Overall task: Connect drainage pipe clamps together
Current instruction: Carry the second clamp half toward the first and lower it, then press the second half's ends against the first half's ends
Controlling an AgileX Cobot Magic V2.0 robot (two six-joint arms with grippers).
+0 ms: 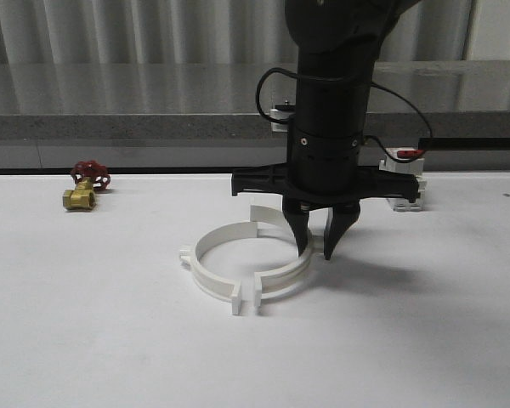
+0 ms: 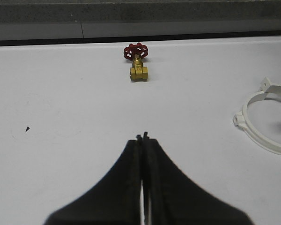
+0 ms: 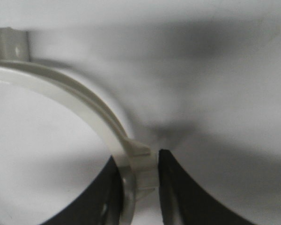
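The right gripper (image 1: 319, 246) straddles the right half-ring (image 3: 103, 126), jaws pinching its band, likely to push it against the left half-ring (image 1: 206, 263). The left gripper (image 2: 143, 137), jaws pressed together, idles high over the table.

We see two white drainage pipe clamps (image 1: 238, 263) on a plain white table (image 1: 85, 340). Our right gripper (image 1: 316, 246) is black, as is the arm above it, and our left gripper (image 2: 142, 140) is black too. The valve (image 1: 83, 189) has a brass-yellow body and a dark red handwheel. The boxy switch (image 1: 404, 178) is white with a red top. Behind runs a grey speckled ledge (image 1: 110, 126).
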